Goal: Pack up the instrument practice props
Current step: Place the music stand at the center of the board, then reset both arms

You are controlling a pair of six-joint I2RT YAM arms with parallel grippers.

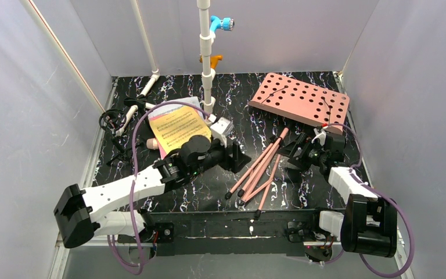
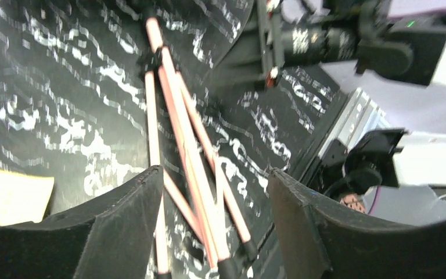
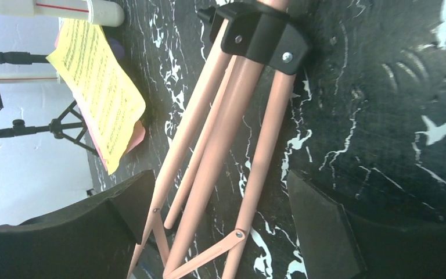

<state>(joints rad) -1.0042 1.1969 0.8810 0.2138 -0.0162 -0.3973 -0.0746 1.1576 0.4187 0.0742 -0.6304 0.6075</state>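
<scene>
The pink music stand lies flat on the black marbled table, its hole-punched desk point(image 1: 299, 99) at the back right and its folded legs point(image 1: 261, 171) pointing to the near edge. My left gripper point(image 1: 241, 157) point(image 2: 215, 186) hovers open over the legs' black-capped ends point(image 2: 232, 264). From the other side my right gripper point(image 1: 295, 158) point(image 3: 220, 192) hovers open beside the leg tubes point(image 3: 209, 157), just below the black hub point(image 3: 261, 35). Neither finger pair presses on a tube. Yellow sheet music point(image 1: 180, 129) point(image 3: 99, 87) lies on pink and white pages at the left, with a pink tube end point(image 1: 151, 143) beside them.
A white pipe frame point(image 1: 207, 64) with a blue fitting point(image 1: 223, 23) and an orange fitting point(image 1: 212, 59) stands at the back middle. A small black stand and cables point(image 1: 113, 119) lie at the left edge. Grey walls close in three sides.
</scene>
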